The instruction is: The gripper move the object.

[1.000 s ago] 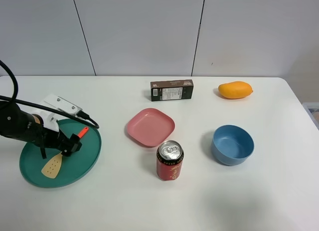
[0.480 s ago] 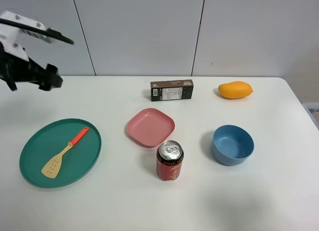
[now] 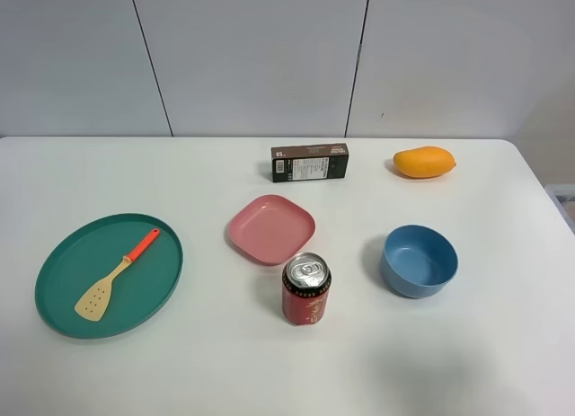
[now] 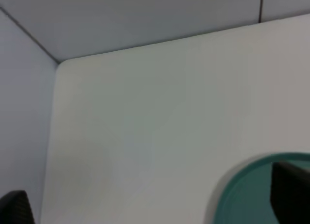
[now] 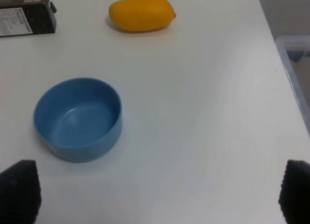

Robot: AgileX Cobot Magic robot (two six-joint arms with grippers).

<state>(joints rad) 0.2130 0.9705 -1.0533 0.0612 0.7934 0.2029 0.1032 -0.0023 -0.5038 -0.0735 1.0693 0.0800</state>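
The spatula (image 3: 117, 274), with a pale tan slotted blade and an orange-red handle, lies on the green plate (image 3: 76, 254) at the left of the table in the exterior view. No arm shows in that view. In the left wrist view my left gripper (image 4: 152, 204) is open and empty, with only its dark fingertips (image 4: 290, 190) in view above the table's back left corner. The plate's rim (image 4: 242, 185) shows by one fingertip and the spatula is out of that view. My right gripper (image 5: 157, 195) is open and empty above the table near the blue bowl (image 5: 77, 117).
A pink square plate (image 3: 270, 228), a red can (image 3: 306, 289), a blue bowl (image 3: 419, 259), a dark box (image 3: 310, 163) and an orange mango (image 3: 424, 161) stand on the white table. A clear bin (image 5: 295, 64) sits past the right edge.
My left gripper was down at the spatula's handle on the green plate, then rose up and left, and has left the exterior view. The spatula stays on the plate.
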